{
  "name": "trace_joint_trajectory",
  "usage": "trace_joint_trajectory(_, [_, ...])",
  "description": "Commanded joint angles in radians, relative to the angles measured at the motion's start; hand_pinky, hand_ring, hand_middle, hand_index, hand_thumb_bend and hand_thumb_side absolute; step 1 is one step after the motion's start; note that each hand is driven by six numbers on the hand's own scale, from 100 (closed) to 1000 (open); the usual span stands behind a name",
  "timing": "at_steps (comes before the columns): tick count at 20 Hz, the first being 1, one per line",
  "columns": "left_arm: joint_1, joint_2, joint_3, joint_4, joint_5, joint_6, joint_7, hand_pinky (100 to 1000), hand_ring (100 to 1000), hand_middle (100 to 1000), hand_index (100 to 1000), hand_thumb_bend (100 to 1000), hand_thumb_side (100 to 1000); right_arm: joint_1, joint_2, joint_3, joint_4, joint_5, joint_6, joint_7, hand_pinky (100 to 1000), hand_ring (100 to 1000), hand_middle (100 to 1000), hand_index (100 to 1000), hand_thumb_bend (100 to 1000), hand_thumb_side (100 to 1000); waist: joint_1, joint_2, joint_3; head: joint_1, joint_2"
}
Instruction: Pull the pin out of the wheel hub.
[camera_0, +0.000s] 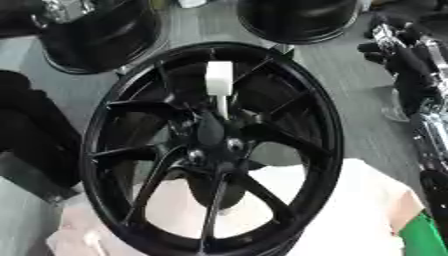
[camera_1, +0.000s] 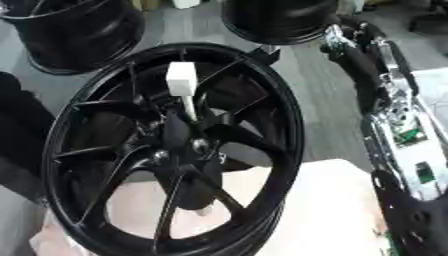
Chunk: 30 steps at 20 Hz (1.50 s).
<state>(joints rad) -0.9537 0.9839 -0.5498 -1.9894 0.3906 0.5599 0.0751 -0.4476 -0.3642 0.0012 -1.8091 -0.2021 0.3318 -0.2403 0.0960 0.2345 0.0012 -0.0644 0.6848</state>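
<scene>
A white block-headed pin (camera_0: 219, 82) is seen standing in the centre of the glossy black spoked wheel hub (camera_0: 210, 150), untouched, while the black-and-silver right arm (camera_1: 385, 100) lies alongside, its hand's state indiscernible.

black right arm (camera_1: 385, 100) with silver joints, green circuit boards.

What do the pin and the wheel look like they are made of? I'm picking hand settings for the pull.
Pin: matt white, blocky head on a thin white stem, with no metallic shine; probably plastic, though painted metal cannot be ruled out.
Wheel hub and its spokes: glossy black with soft highlights on the rim and silvery bolt heads; most likely painted or coated metal alloy.
</scene>
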Motion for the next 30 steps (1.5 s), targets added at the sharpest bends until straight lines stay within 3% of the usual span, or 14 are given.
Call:
trace_joint_trajectory(1, [-0.061, -0.001, -0.068, -0.011, 0.034, 0.048, -0.05, 882, 880, 848, 884, 637, 600, -0.008, -0.028, 0.0, -0.006, 0.008, 0.001, 0.005, 822, 697, 670, 831, 177, 473, -0.003, -0.028, 0.005, 0.004, -0.001])
trace_joint_trajectory(7, [-0.176, -0.079, -0.226, 0.047, 0.021, 0.147, -0.15, 903, 888, 853, 894, 697, 517, 0.003, -0.035, -0.001, -0.001, 0.009, 0.002, 0.006, 821, 695, 669, 831, 178, 474, -0.007, -0.033, 0.021, 0.001, 0.011])
trace_joint_trajectory(12, [-0.256, -0.153, -0.238, 0.123, -0.021, 0.212, -0.237, 912, 892, 856, 898, 741, 454, 0.011, -0.037, -0.005, 0.001, 0.009, 0.002, 0.002, 821, 695, 668, 831, 181, 474, -0.011, -0.036, 0.03, 0.0, 0.021])
trace_joint_trajectory(21, [-0.319, -0.252, -0.235, 0.318, -0.125, 0.15, -0.375, 910, 896, 855, 893, 760, 393, 0.012, -0.033, -0.004, 0.004, 0.006, 0.002, 0.003, 822, 695, 668, 831, 184, 475, -0.017, -0.038, 0.028, 0.012, 0.021])
trace_joint_trajectory(30, [-0.376, -0.337, -0.237, 0.491, -0.267, 0.051, -0.521, 925, 898, 843, 874, 752, 258, 0.01, -0.027, 0.001, 0.006, 0.006, 0.004, 0.01, 822, 694, 667, 831, 186, 474, -0.019, -0.041, 0.021, 0.024, 0.02])
